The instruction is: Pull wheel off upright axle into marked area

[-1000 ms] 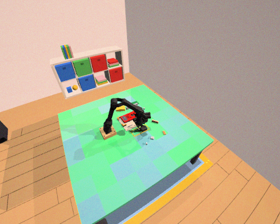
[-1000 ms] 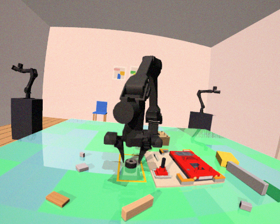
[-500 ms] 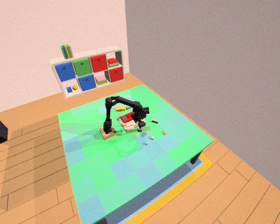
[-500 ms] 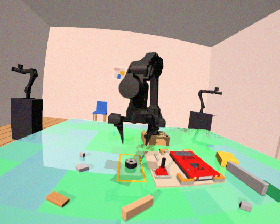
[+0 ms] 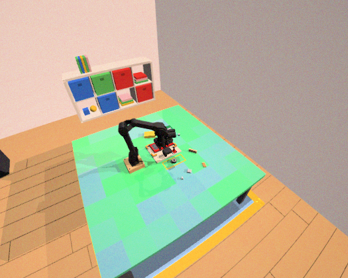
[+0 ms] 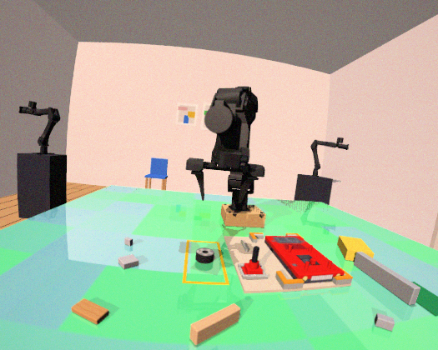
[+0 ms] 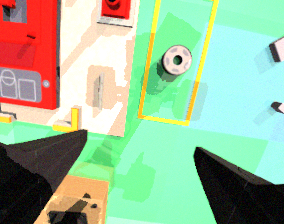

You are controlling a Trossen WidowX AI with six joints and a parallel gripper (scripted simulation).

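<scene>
My black two-fingered tool (image 5: 164,147) (image 6: 224,199) (image 7: 141,143) stands wide apart with nothing between its fingers, held above the surface (image 5: 120,212) (image 6: 39,267) (image 7: 235,162) and clear of the small black wheel with the grey ringed face (image 5: 174,161) (image 6: 204,255) (image 7: 169,61). The wheel lies flat, hole upward, within the yellow rectangular outline (image 5: 167,168) (image 6: 205,283) (image 7: 164,120), touching none of its lines. The upright black axle on its red block (image 5: 174,150) (image 6: 255,255) (image 7: 116,7) is bare. I judge the wheel light and fairly stiff, its dark side perhaps rubbery enough to grip, and hardly fragile. Should it need moving, I would pinch it across opposite sides of that outer wall, leaving the hole free. Otherwise the job looks finished, and I need only keep away from it.
</scene>
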